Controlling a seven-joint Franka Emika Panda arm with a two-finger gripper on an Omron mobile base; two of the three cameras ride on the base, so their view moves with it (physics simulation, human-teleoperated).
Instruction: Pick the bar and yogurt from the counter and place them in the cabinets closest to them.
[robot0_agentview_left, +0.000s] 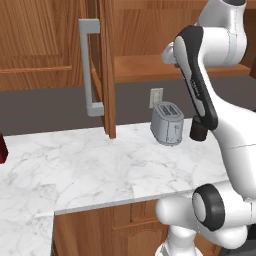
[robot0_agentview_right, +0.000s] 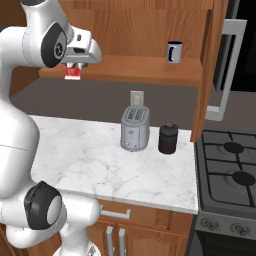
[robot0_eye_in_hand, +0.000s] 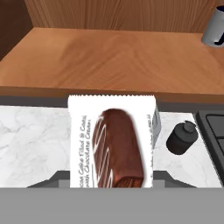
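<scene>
The gripper (robot0_agentview_right: 74, 67) is raised to the level of the open wall cabinet's lower shelf (robot0_agentview_right: 145, 70), at its front left edge, and is closed on the bar (robot0_eye_in_hand: 112, 141). In the hand view the wrapped packet stands upright between the jaws, white with a dark chocolate bar pictured on it and brown lettering down its left side; its lower end is cut off at the bottom, and the fingertips themselves are hidden behind it. In the right base view the bar (robot0_agentview_right: 73, 72) shows only as a small red and white patch beneath the white hand, mostly covered by the wrist. In the left base view the hand is largely masked by the arm's dark-edged link, so the bar cannot be made out there. The shelf carries a grey mug with a dark blue marking (robot0_agentview_right: 174, 51) far to the right, cut off at the top right corner of the hand view. The cabinet door (robot0_agentview_left: 106, 70) stands open, edge-on, with its long grey bar handle (robot0_agentview_left: 89, 67) facing left. Below, on the marble table (robot0_agentview_right: 100, 160), a silver two-slot toaster (robot0_agentview_right: 135, 128) stands against the wall under a pale outlet (robot0_agentview_right: 137, 97), and a short dark lidded jar (robot0_agentview_right: 168, 138) sits just beside it to the right, near the gas stove (robot0_agentview_right: 227, 175). A dark red block (robot0_agentview_left: 2, 149) is cut off at the left edge of the left base view.
</scene>
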